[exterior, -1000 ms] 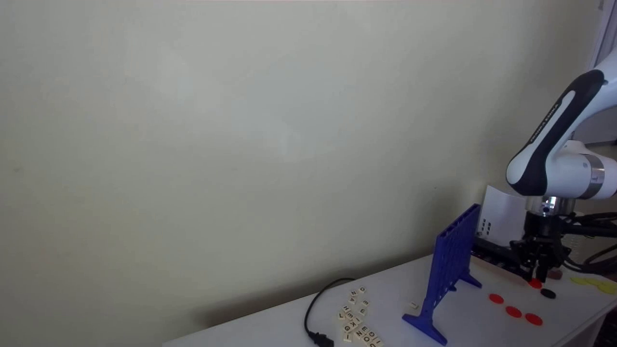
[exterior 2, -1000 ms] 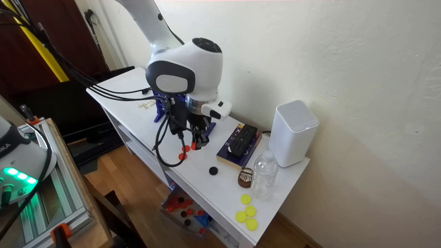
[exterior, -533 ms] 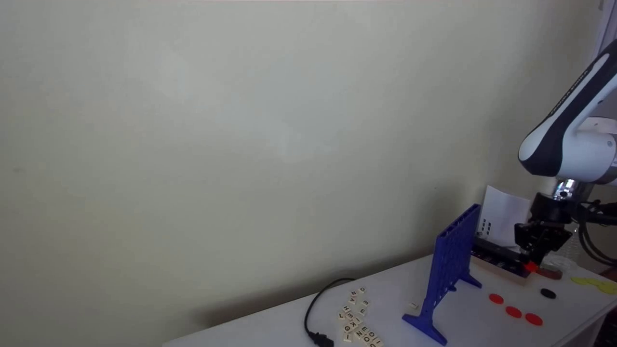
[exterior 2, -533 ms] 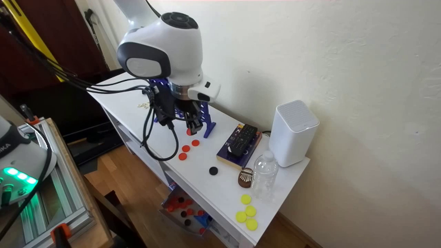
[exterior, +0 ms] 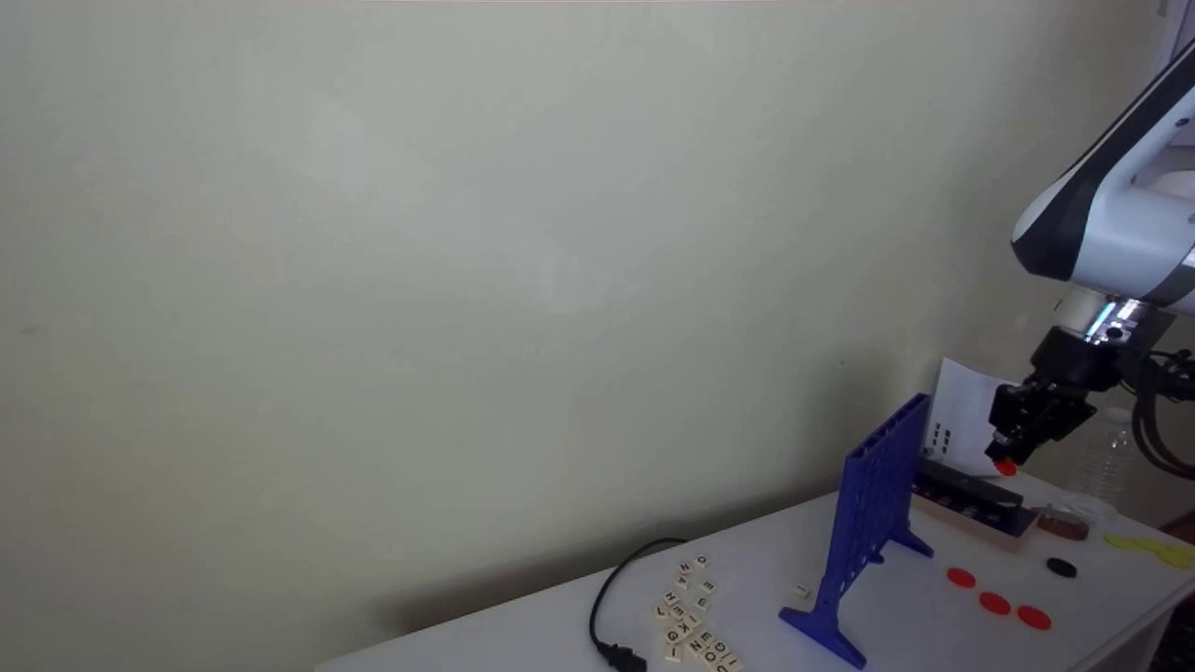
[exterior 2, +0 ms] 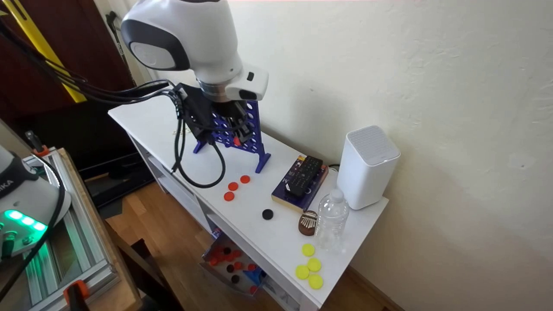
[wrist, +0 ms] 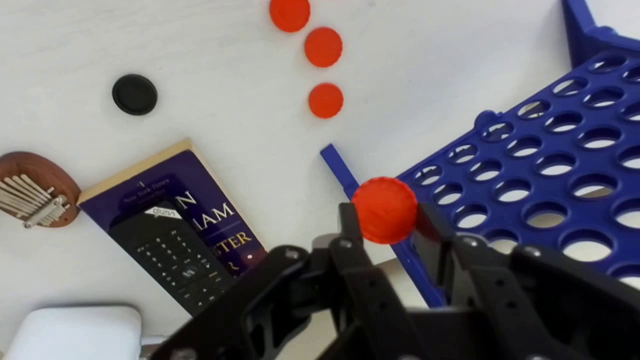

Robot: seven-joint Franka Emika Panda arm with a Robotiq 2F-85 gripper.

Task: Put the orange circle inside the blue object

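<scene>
The orange circle (wrist: pixel 384 210) is pinched edge to edge in my gripper (exterior: pixel 1005 455), which is shut on it and raised above the table. In the wrist view the circle's flat face shows between the two black fingertips (wrist: pixel 350 220). The blue object (exterior: pixel 873 518) stands upright on its splayed feet, a panel full of round holes with slots along its slanted top. My gripper and the circle are apart from it; in an exterior view they hang in front of the blue panel (exterior 2: pixel 258 129), covering part of it. Three more orange-red discs (exterior 2: pixel 233 186) lie on the table.
Near the blue panel's foot lies a book (exterior 2: pixel 281 196) with a black remote (exterior 2: pixel 304 175) on it. A black disc (exterior 2: pixel 267 214), thumb piano (exterior 2: pixel 306 223), clear bottle (exterior 2: pixel 332 220), white box (exterior 2: pixel 367 168) and yellow discs (exterior 2: pixel 314 264) stand farther along. Letter tiles (exterior: pixel 686 621) lie beyond the panel.
My gripper has risen from the table, carrying the orange circle up, and it has tilted. In an exterior view it moved up, over the blue panel. The other discs stayed put.
</scene>
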